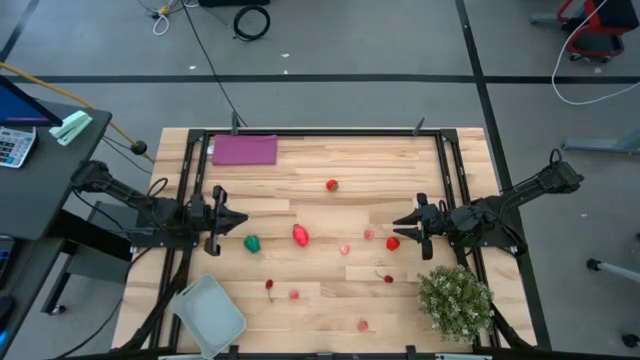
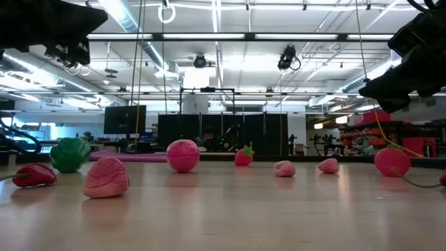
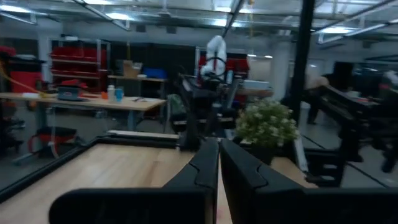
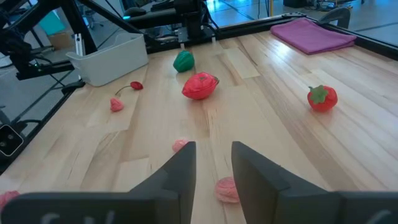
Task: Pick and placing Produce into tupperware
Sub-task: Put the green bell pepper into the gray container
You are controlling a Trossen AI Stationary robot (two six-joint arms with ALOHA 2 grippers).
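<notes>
Small toy produce lies scattered on the wooden table: a green piece (image 1: 252,243), a larger red one (image 1: 300,235), a strawberry (image 1: 332,184), a red piece (image 1: 392,242), and several small pink and red pieces toward the near edge. The translucent tupperware (image 1: 210,315) sits at the near-left corner and holds nothing that I can see. My left gripper (image 1: 240,220) hovers shut, left of the green piece. My right gripper (image 1: 398,222) hovers open above the red piece. In the right wrist view its fingers (image 4: 214,168) point across the table at the large red piece (image 4: 200,86) and the tupperware (image 4: 109,59).
A flat purple mat (image 1: 244,150) lies at the far-left part of the table. A bushy pale-green plant (image 1: 455,300) stands at the near-right corner, close to my right arm. Black frame rails run along the left, right and far sides. Bare wood shows between the pieces.
</notes>
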